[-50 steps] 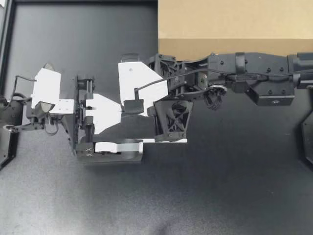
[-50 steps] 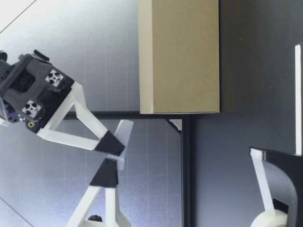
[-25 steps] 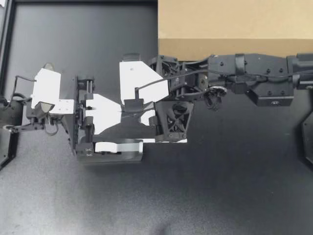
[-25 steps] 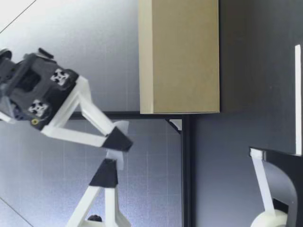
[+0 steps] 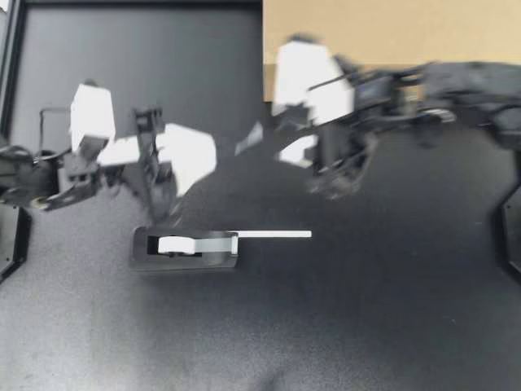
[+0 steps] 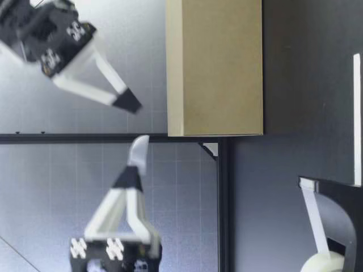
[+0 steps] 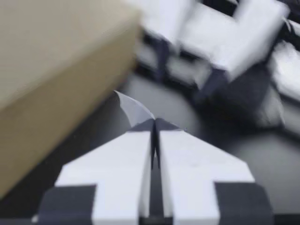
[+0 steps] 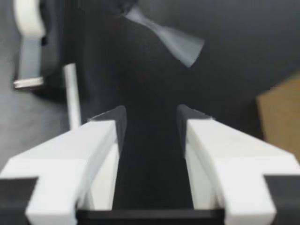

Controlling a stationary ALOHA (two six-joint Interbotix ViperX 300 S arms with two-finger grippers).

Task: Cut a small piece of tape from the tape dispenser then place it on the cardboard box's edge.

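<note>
Risk: tape (image 5: 248, 138) sticking to left pincer (image 5: 221, 151)
It clamps one end; right pincer (image 5: 286, 130) apart, empty; releasing at the box (image 5: 366, 24) could drag tape off.

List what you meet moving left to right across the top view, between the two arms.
My left gripper → piece of tape at its tips → my open right gripper. The tape dispenser and cardboard box span these, so I leave them out.
</note>
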